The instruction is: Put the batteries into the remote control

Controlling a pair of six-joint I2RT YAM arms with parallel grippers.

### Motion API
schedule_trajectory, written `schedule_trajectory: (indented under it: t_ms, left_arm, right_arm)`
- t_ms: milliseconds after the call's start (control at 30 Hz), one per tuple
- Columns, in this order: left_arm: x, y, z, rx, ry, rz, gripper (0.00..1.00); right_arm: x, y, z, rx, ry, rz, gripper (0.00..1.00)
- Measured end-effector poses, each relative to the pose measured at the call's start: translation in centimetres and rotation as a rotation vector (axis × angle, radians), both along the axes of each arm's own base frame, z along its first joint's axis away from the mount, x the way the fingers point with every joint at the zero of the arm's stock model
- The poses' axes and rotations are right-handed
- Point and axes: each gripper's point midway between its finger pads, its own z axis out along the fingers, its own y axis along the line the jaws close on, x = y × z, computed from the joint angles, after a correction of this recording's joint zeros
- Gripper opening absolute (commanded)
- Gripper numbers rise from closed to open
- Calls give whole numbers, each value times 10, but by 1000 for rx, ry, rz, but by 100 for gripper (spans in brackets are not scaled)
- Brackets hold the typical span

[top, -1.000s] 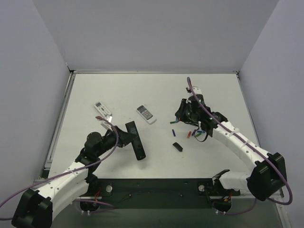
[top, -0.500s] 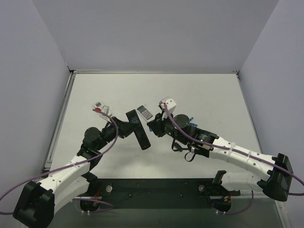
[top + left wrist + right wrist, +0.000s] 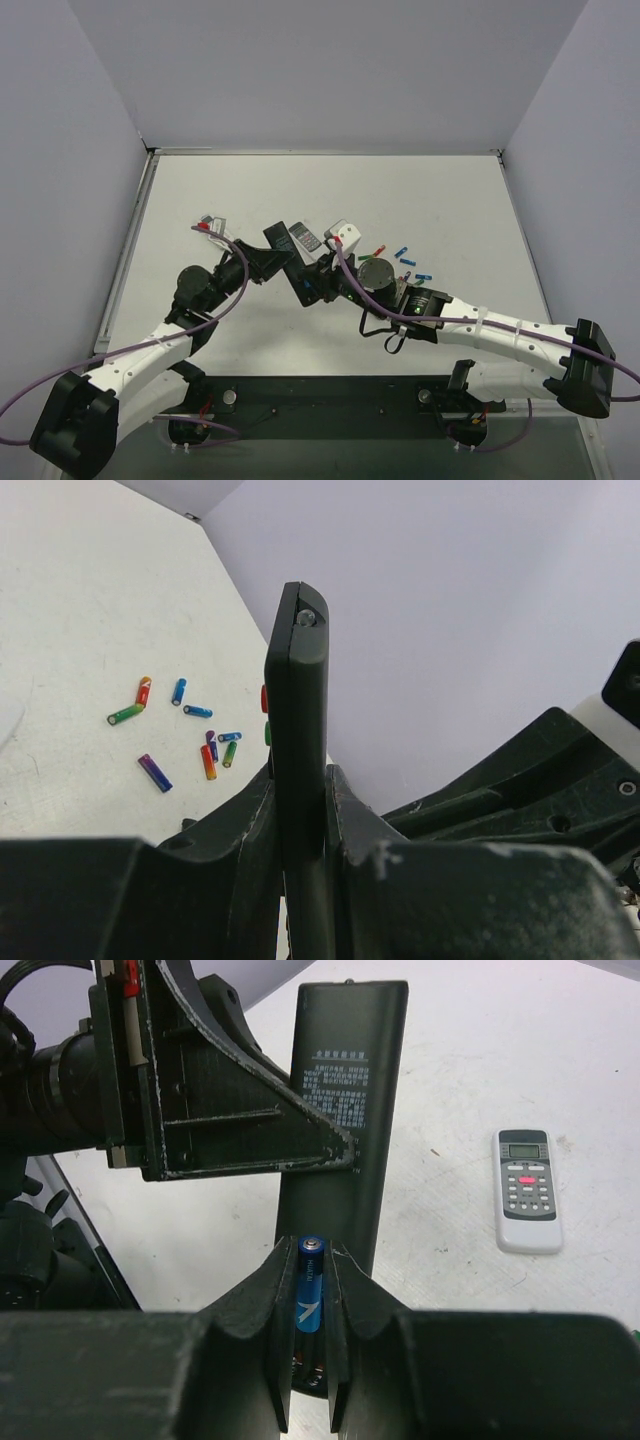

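Above the middle of the counter (image 3: pixel 450 200), the left pincer (image 3: pixel 300 805) is clamping the black remote control (image 3: pixel 297 680) tightly between its fingers. It is holding the remote off the surface, with the labelled back facing the right arm. The right pincer (image 3: pixel 310 1265) is pinching a blue battery (image 3: pixel 310 1295) upright between its nearly closed fingers, right at the remote's back near one end. The loose batteries (image 3: pixel 208 755) are lying scattered on the counter, well apart from the remote. A white remote (image 3: pixel 527 1190) is lying flat nearby.
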Motion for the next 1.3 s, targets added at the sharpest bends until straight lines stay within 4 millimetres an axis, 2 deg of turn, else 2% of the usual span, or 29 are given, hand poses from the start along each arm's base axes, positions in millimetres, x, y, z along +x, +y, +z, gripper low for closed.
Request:
schedule_trajectory:
  t_ms: [200,467,1300]
  left_arm:
    - [4,1,9,-45,-9,16,0]
    - [3,2,20,-84,-32,15,0]
    - [4,3,26,-94,-62,25,0]
  right_arm:
    - [-4,1,-5,-12,-11,12,0]
    - [-4,3,-2,-3,-34,14,0]
    - [-5,4,0,-2,-46,12,0]
